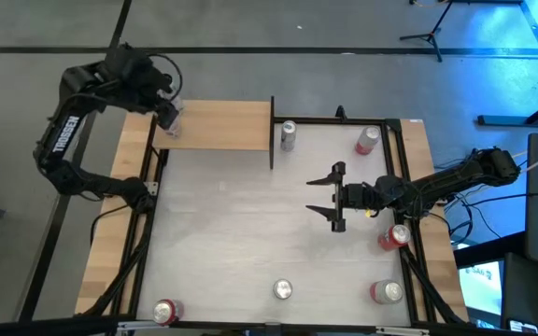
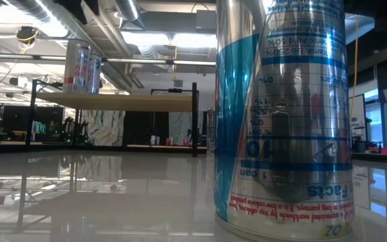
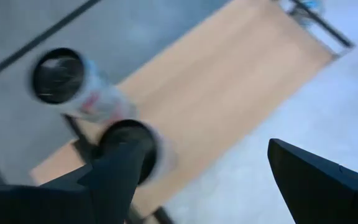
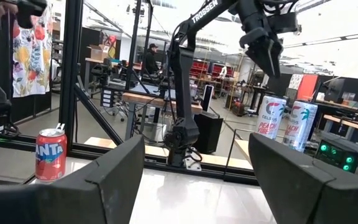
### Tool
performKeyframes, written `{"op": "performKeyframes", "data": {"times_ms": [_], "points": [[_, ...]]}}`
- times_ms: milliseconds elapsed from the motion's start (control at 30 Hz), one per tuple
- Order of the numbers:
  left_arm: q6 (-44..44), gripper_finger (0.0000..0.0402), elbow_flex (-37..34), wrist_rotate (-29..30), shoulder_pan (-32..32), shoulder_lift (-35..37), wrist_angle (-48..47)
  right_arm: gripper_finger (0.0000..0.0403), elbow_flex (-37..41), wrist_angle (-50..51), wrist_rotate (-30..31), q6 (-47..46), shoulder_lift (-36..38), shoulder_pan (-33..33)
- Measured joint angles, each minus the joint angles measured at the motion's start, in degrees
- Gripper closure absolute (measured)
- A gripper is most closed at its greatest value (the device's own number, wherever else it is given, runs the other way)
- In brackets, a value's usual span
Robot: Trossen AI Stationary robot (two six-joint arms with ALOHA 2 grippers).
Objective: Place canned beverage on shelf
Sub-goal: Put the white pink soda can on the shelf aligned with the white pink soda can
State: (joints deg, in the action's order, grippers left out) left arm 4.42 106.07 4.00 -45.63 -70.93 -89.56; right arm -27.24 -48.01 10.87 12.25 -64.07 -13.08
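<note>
The shelf (image 1: pixel 222 126), a flat rectangular board of light tan wood with a black metal edge, serves as landmark. Two tall silvery drink cans (image 4: pixel 289 123) stand side by side at its far-left end; from above the left arm largely hides them, and the left wrist view shows their blurred tops (image 3: pixel 58 74) and sides. The left gripper (image 1: pixel 168 110) hangs just above them, jaws spread wide, gripping nothing. Well to the shelf's right, over the white tabletop (image 1: pixel 232 224), the right gripper (image 1: pixel 336 197) hovers with jaws apart and empty. A silver can (image 1: pixel 289 134) stands just beside the shelf's right edge. A blue-and-silver can (image 2: pixel 281 114) fills the low view, its top cut off.
</note>
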Motion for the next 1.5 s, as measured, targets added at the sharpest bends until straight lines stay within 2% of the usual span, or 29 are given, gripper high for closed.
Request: {"op": "performKeyframes", "data": {"times_ms": [100, 300, 467, 633, 867, 1167, 1500], "points": [[2.5, 0.007, -1.2, -0.5, 3.1, 0.0, 0.0, 0.0116, 0.0, 0.0, 0.0, 0.0, 0.0, 0.0], [5.6, 0.0076, -5.6, 5.6, 8.2, 0.0, 0.1, 0.0116, 0.0, 0.0, 0.0, 0.0, 0.0, 0.0], [9.4, 0.0087, -9.3, 6.8, 12.5, 0.0, 0.2, 0.0116, 0.0, 0.1, 0.0, 0.0, 0.0, 0.0], [11.9, 0.0093, -11.5, 11.9, 16.3, 0.0, 1.5, 0.0116, 0.0, 0.1, 0.0, 0.0, 0.0, 0.0], [13.1, 0.0094, -14.3, 15.2, 20.4, 0.0, 3.2, 0.0116, 0.0, 0.1, 0.0, 0.0, 0.0, 0.0], [13.1, 0.0094, -18.3, 19.1, 21.3, 0.0, 3.1, 0.0116, 0.0, 0.1, 0.0, 0.0, 0.0, 0.0], [13.0, 0.0094, -19.1, 24.1, 21.3, 0.0, 1.5, 0.0116, 0.0, 0.1, 0.0, 0.0, 0.0, 0.0]]}}
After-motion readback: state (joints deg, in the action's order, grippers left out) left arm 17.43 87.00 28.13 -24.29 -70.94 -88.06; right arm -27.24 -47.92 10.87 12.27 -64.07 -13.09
